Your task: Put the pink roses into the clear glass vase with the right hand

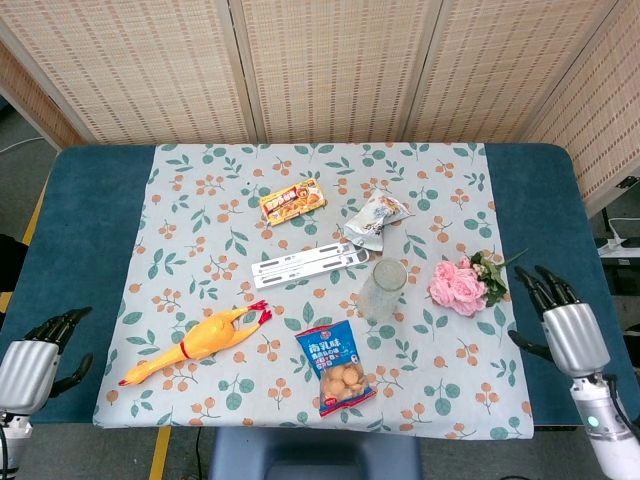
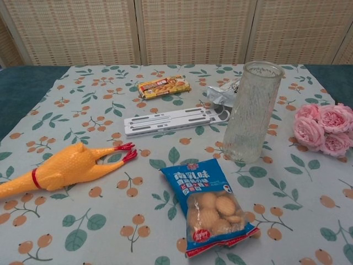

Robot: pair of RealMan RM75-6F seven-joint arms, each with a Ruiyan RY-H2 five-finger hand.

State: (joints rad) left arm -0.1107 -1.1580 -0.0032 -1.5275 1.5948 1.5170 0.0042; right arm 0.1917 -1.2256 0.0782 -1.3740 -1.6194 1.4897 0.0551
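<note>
At the lower left of the head view my left robot hand sits idle off the cloth, fingers curled loosely around nothing that I can see. Moving right across the counter: a rubber chicken, a biscuit packet, then the clear glass vase standing upright at centre. Just right of it, apart from the glass, lie the pink roses, blooms toward the vase and leaves toward the right edge. My right robot hand hovers near the stems at the right edge, released, fingers spread, holding nothing.

My worry is the vase: tall, narrow and light-looking, it could tip if the bouquet or my fingers brush its rim. Gripping the blooms instead of the stems could crush them.
</note>
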